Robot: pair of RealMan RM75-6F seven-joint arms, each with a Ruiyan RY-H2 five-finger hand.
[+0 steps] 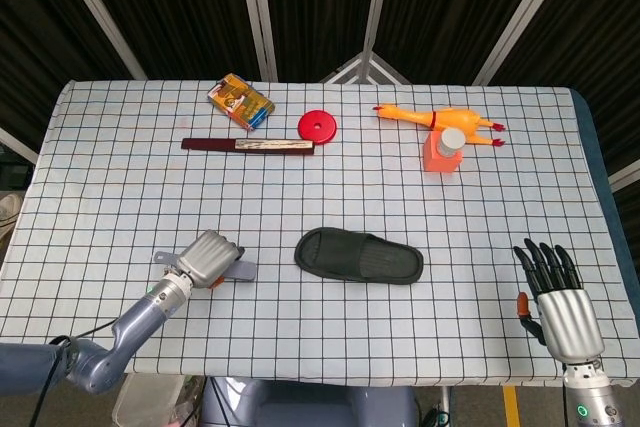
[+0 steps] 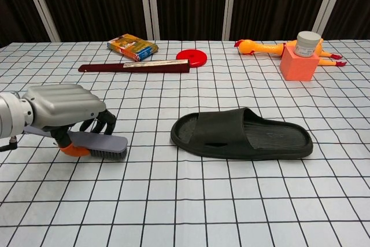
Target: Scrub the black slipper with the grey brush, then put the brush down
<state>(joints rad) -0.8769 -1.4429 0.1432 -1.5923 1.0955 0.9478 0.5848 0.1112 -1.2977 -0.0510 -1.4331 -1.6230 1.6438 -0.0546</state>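
The black slipper [image 1: 359, 256] [image 2: 243, 134] lies flat near the table's front, toe end pointing left, with nothing touching it. My left hand [image 1: 211, 258] [image 2: 65, 108] grips the grey brush [image 1: 238, 270] [image 2: 103, 144] well to the slipper's left, bristles down at the tablecloth; its handle sticks out past the hand to the left. My right hand [image 1: 557, 301] is at the table's front right corner, fingers spread, holding nothing, and shows only in the head view.
At the back lie a snack box [image 1: 240, 100], a red disc [image 1: 317, 126], a dark red ruler-like bar [image 1: 248, 146], a rubber chicken [image 1: 440, 119] and an orange block with a white-capped jar [image 1: 443, 152]. The checked cloth ends by my right wrist.
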